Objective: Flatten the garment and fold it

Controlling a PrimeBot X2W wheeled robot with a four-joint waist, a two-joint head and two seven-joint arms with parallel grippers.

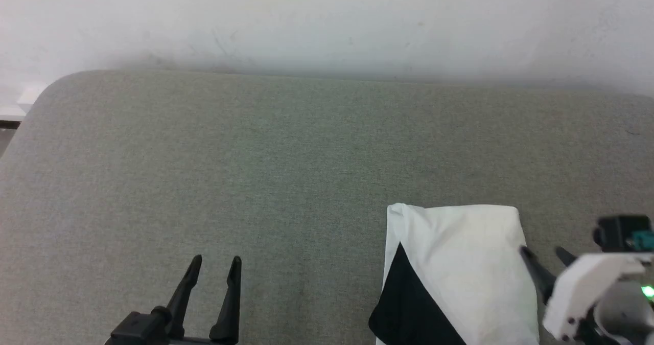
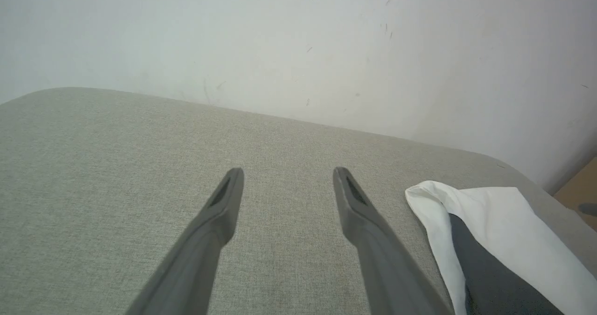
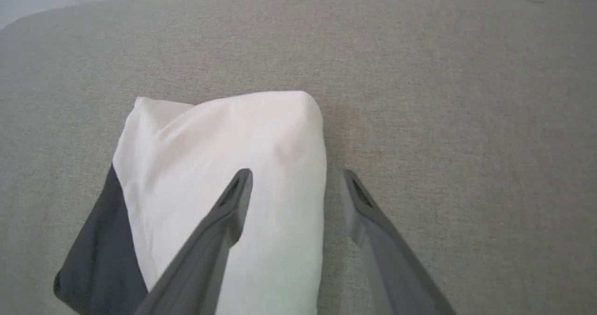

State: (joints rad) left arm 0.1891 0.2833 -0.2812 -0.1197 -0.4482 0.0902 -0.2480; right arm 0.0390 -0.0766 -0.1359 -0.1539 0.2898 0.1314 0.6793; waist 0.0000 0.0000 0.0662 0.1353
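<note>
The soft white T-shirt with black sleeves (image 1: 460, 268) lay as a compact folded bundle at five o'clock on the grey fabric-covered table (image 1: 255, 156), so the folding looked finished. The left end effector (image 1: 216, 259), at seven o'clock, and the right end effector (image 1: 541, 251), at the bundle's edge, both gaped wide and empty. The next move likely called for closing the right end effector on the bundle's right edge. The right wrist view showed one finger (image 3: 228, 212) over white cloth and the other over bare table, which the head view left unclear.

Bright, soft, even light; a faint shadow runs below the wall (image 1: 327, 23), upper frame; wrist views soften toward the bottom edge.

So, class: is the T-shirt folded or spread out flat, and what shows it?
Folded. The T-shirt lies as a compact white bundle with rounded, doubled edges, a black patch showing at one side.
</note>
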